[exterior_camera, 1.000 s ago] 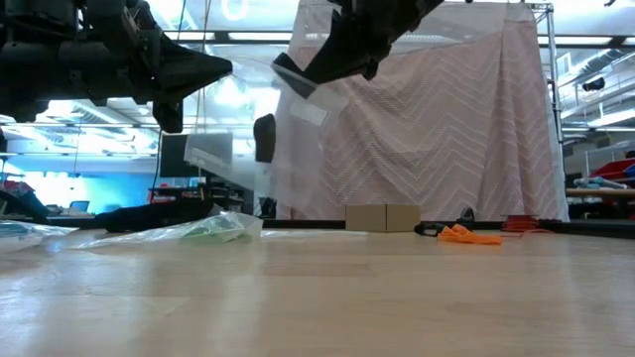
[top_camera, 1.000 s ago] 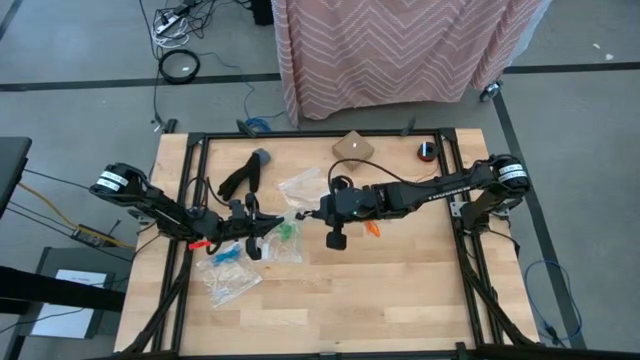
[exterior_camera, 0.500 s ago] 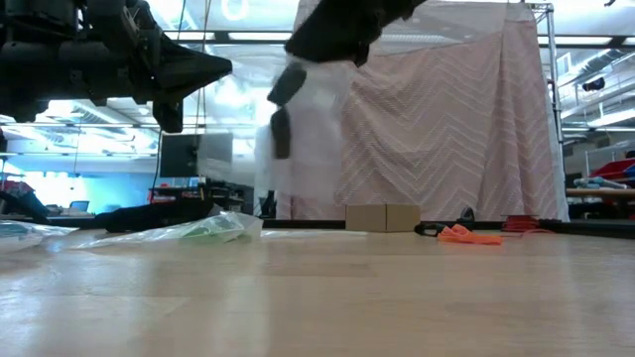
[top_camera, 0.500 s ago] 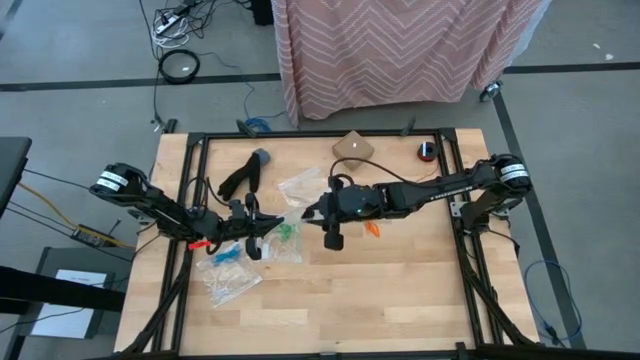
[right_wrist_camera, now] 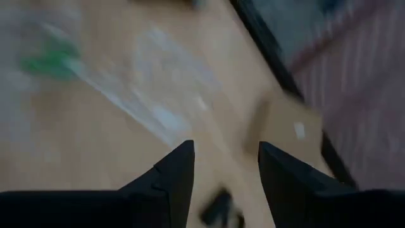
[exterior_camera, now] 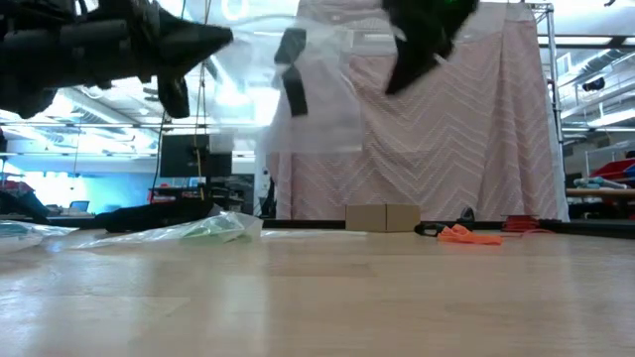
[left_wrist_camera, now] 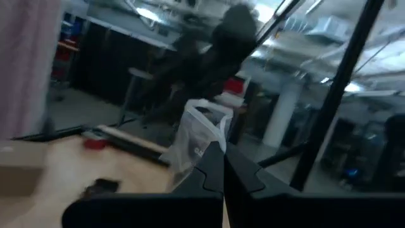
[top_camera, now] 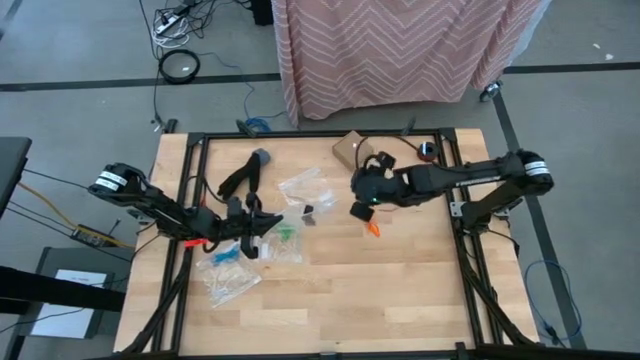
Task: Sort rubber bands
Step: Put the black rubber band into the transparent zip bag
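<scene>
1. The surface [top_camera: 330, 290] carries everything: clear bags on my left half, a small box [top_camera: 352, 148] near the far edge.
2. My left arm is held high on the left side. Its end effector [top_camera: 262, 224] is clenched on a clear bag [left_wrist_camera: 201, 136] that it holds up in the air.
3. My right end effector [top_camera: 362, 208] hangs above the surface right of centre with its fingers parted and nothing between them.
4. Another bag [top_camera: 302, 188] lies flat between my two arms; the raised bag has a dark bit in it, perhaps black bands; I can't be sure.
5. The orange bands [top_camera: 373, 228] lie loose in a small heap just beside my right end effector, on its near side. My right arm is far nearer, so I judge it should drop down on them.
6. Green bands [top_camera: 286, 232] sit in a bag by my left end effector.
</scene>
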